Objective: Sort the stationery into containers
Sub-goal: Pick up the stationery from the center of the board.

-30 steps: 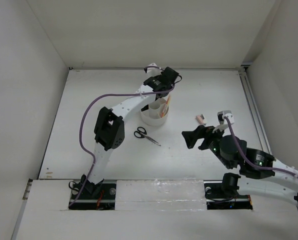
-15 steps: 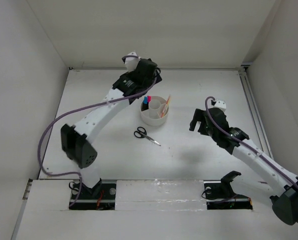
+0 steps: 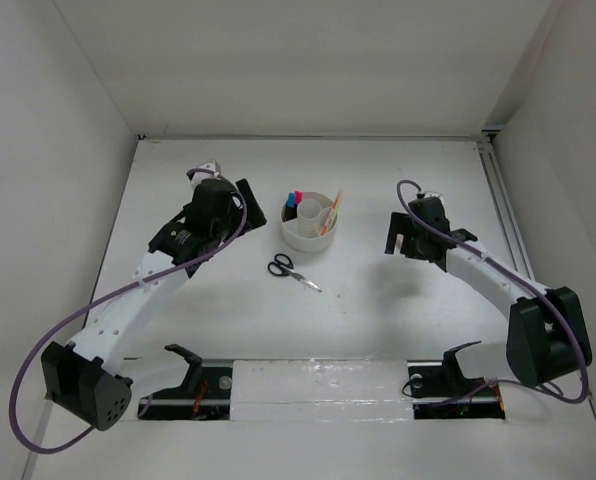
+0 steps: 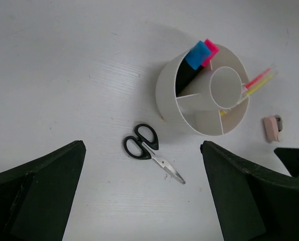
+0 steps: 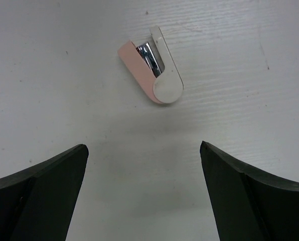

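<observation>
The white round tub (image 3: 309, 232) stands mid-table; it also shows in the left wrist view (image 4: 204, 95). One compartment holds a blue highlighter (image 4: 196, 55) and a pink highlighter (image 4: 210, 48). Another holds a red pen (image 4: 257, 78) and a yellow pencil (image 4: 255, 89). Black-handled scissors (image 3: 292, 271) lie flat in front of the tub (image 4: 148, 152). My left gripper (image 3: 241, 198) is open and empty, high above the table left of the tub (image 4: 142, 144). A pinkish mini stapler lies just beyond my open, empty right gripper (image 5: 143, 145), which hovers right of the tub (image 3: 397, 236).
White walls enclose the table on the left, back and right. A rail (image 3: 503, 215) runs along the right edge. Purple cables trail from both arms.
My left arm has swung from over the tub back to the left. My right arm has stretched forward, so its gripper now hangs over the pinkish mini stapler.
</observation>
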Available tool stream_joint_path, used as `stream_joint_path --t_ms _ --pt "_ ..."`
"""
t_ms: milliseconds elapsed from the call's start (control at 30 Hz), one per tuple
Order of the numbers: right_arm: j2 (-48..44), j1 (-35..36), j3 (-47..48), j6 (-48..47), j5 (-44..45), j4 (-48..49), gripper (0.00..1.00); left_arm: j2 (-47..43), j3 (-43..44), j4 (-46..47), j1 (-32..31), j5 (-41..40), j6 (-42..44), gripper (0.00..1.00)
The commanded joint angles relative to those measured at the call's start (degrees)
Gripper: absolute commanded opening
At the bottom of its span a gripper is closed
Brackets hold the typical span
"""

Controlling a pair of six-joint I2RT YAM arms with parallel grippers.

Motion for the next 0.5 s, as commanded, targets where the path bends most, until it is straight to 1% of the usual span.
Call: stream_joint_path --t_ms 0,67,100,167,367,467 --pt "2.7 -2.3 4.5 -6.1 -4.4 5.2 0.99 -2.7 -0.4 3.5 0.0 4.7 6.2 1.0" --pt "5.8 -2.3 7.5 -7.0 -4.4 3.0 0.97 -2.7 -0.4 4.7 0.0 7.6 6.8 1.0" --pt "8.6 -2.3 10.3 -7.0 -2.9 1.8 0.97 -2.7 -1.1 5.6 0.0 9.0 6.8 1.0" --pt "11.0 -2.9 12.1 -8.1 -2.2 0.5 0.97 -3.8 -1.7 7.0 0.0 11.5 6.8 1.0" --pt "16.3 -4.5 13.9 -9.8 -3.5 -0.4 0.96 -4.3 -1.7 7.5 0.0 11.5 7.3 1.0" --pt "19.3 -4.5 15.1 -9.8 -2.3 -1.2 0.95 -4.3 -1.7 7.5 0.0 12.1 7.8 1.0"
